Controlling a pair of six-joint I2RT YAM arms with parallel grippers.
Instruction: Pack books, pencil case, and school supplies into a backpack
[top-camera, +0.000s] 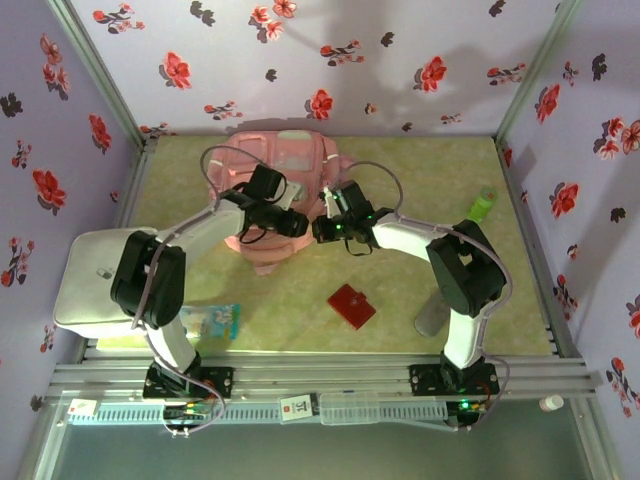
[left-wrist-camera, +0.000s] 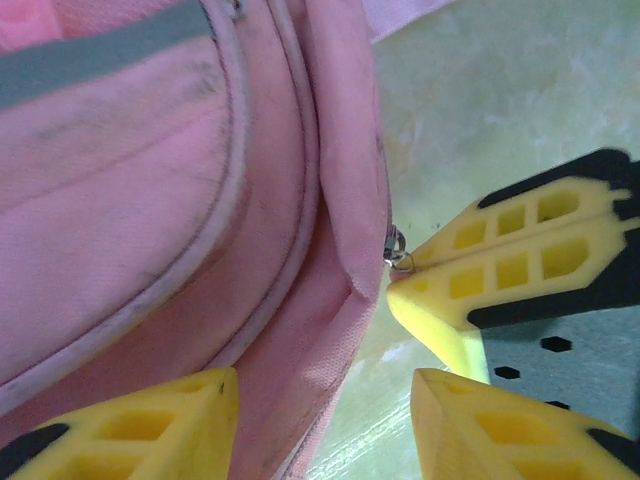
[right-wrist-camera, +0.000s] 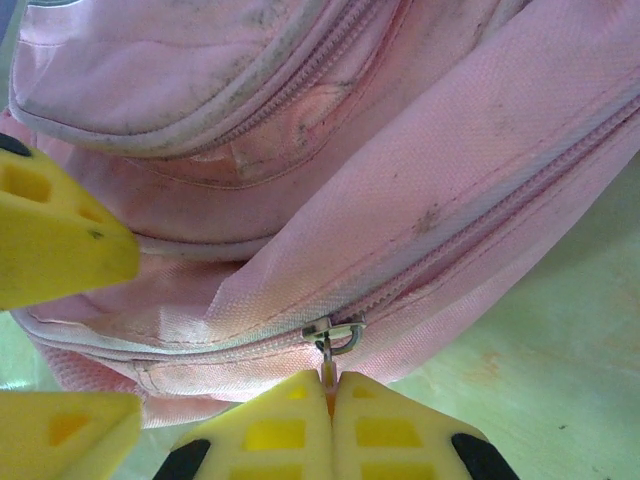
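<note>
Your table is a pale green mat boxed in by lilac flowered walls. The backpack lies at its far middle, a red square and a grey pouch sit nearer your right arm, and a blue book is by the left base. Your right gripper is pinched tight on the zip pull at the backpack's side. Your left gripper stands partly open astride the pink edge, one of its fingers against the fabric and the other clear of it.

left arm, right arm: white links, black joints | cables: grey loops | jaws: yellow, slotted, black-backed
</note>
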